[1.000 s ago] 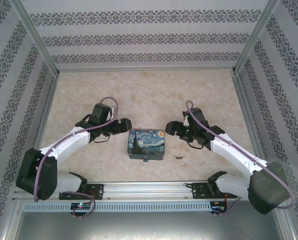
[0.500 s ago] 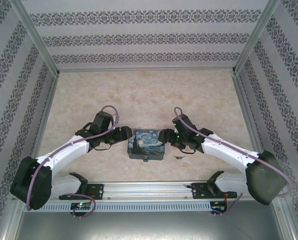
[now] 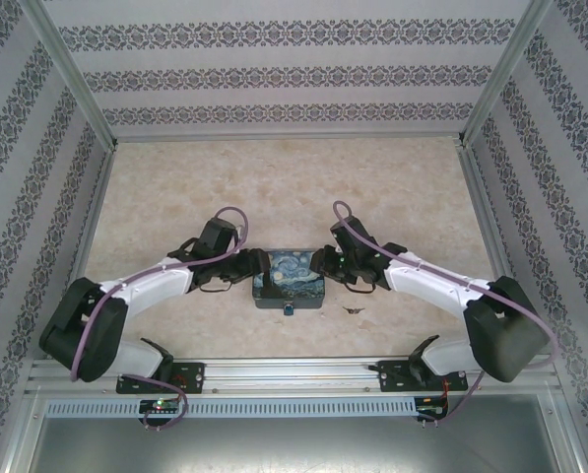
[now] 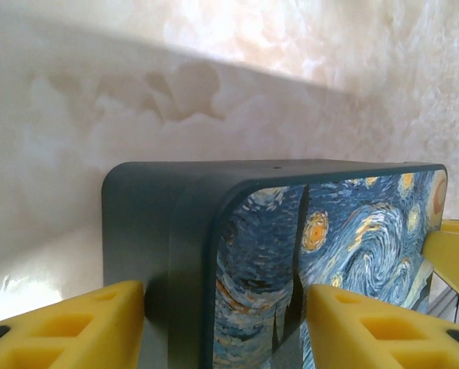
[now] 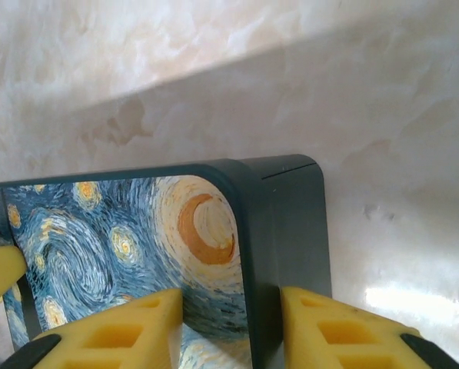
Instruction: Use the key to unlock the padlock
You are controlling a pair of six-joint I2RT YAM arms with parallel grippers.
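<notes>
Patterned wallpaper panels (image 3: 294, 79) close three sides of the cell. Beige marbled tabletop (image 3: 274, 177), even light. I see the night-sky tin box (image 3: 292, 279) lying flat, painted lid up, in the front half of the surface.

Task items: the padlock (image 3: 288, 310), a small blue-teal body, sits at the middle of the box's near wall, touching it. From above it is too small for me to read the shackle. The key (image 3: 354, 308) is a thin dark shape flat on the tabletop, just right of the box's near right corner, apart from both box and padlock, untouched.

Arms reach in from either side: the left end effector (image 3: 261, 268) is at the box's left end, the right end effector (image 3: 320, 264) at its right end.

Left wrist view: the yellow fingers (image 4: 68, 327) stand apart, straddling the rounded edge, one beside the dark side wall, the other over the painted lid.

Right wrist view: same arrangement, fingers (image 5: 344, 330) apart with the right-end rim between them.

Whether either pair is actually clamping the rim or only bracketing it, I cannot tell. Each wrist view also catches a yellow finger of the opposite end effector past the box's far end.
</notes>
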